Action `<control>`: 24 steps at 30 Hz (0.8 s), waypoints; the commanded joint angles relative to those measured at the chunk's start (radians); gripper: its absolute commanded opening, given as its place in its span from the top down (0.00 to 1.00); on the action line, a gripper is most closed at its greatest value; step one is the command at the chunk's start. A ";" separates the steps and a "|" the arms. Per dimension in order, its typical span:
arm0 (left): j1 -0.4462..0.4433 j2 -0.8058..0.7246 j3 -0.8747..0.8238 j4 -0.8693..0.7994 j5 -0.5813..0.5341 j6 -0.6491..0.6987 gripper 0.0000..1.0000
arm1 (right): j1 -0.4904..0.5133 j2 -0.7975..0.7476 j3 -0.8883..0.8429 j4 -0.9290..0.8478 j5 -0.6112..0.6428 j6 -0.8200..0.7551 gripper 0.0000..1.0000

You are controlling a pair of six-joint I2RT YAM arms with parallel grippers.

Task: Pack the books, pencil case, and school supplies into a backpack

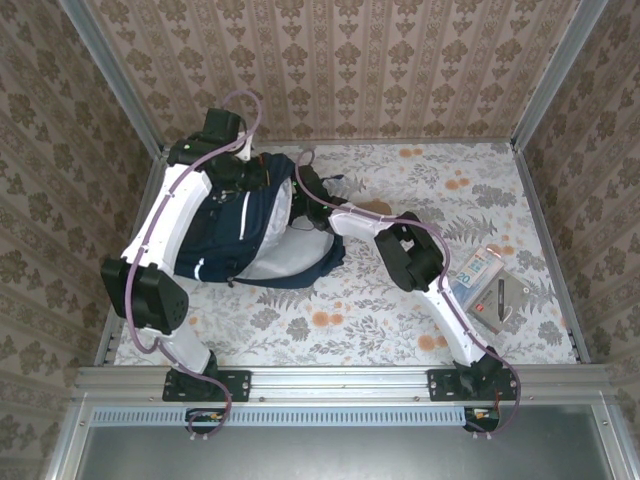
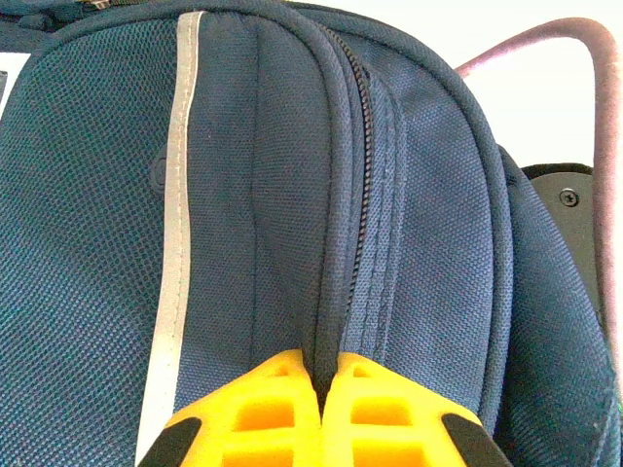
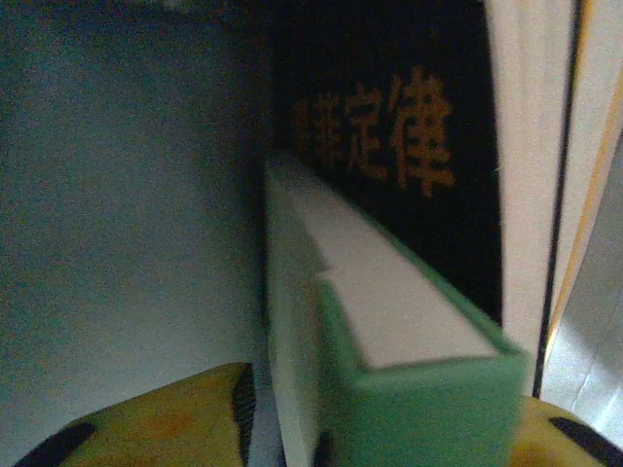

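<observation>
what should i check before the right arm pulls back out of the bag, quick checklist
1. Hold on the bag: left gripper is shut on the backpack fabric beside the zipper: ok.
2. Placement: the green book is inside the backpack, next to the black book: ok.
3. Release: right gripper clear of the green book: cannot tell; the book sits between its fingers.
4. All books in: cannot tell; page edges show right of the black book, covers hidden.
5. All supplies packed: not ok; the light-blue pack lies on the table.
</observation>
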 commanded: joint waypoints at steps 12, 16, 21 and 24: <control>0.037 -0.113 -0.063 0.132 0.075 -0.037 1.00 | -0.011 -0.182 -0.093 -0.320 0.077 -0.233 0.67; 0.037 -0.116 -0.078 0.139 0.078 -0.042 1.00 | -0.011 -0.158 -0.092 -0.283 0.056 -0.204 0.91; 0.037 -0.111 -0.094 0.158 0.099 -0.054 1.00 | -0.002 -0.095 0.000 -0.314 0.029 -0.200 0.91; 0.038 -0.099 -0.086 0.156 0.100 -0.053 1.00 | 0.000 -0.076 0.037 -0.355 0.011 -0.214 0.72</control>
